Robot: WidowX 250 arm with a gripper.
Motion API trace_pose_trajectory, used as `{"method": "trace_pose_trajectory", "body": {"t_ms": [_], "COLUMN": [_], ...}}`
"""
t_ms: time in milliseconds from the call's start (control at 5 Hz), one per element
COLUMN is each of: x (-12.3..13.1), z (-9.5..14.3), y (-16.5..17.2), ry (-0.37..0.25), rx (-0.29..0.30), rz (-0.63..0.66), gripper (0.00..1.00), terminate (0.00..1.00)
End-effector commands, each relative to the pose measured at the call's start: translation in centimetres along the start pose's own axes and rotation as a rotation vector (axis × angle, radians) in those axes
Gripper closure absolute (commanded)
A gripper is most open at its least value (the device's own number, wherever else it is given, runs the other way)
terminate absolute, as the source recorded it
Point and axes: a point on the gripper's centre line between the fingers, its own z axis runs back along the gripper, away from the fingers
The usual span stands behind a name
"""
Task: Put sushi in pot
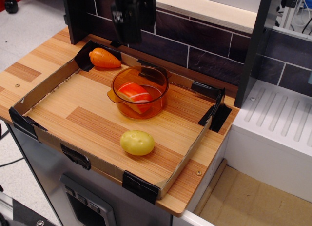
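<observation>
The sushi (134,94), orange with white stripes over a white base, lies inside the translucent orange pot (156,101), which stands in the far middle of the cardboard-edged wooden tray. My gripper (129,36) is black and blurred, raised well above and behind the pot's left side, in front of the dark tile wall. It holds nothing and touches nothing. Its jaws look parted, though the blur hides the gap.
An orange carrot (104,58) lies in the tray's far left corner. A yellow potato (137,142) lies near the front, in front of the pot. The tray's low cardboard rim (45,84) has black tape corners. A white ribbed drainer (280,128) stands to the right.
</observation>
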Motion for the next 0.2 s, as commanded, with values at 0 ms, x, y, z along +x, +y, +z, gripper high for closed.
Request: {"method": "trace_pose_trajectory", "body": {"t_ms": [0], "x": [-0.32], "z": [2.31], "y": [0.54], "ry": [-0.004], "rx": [0.070], "rz": [-0.015], "gripper": [0.00], "terminate": [1.00]}}
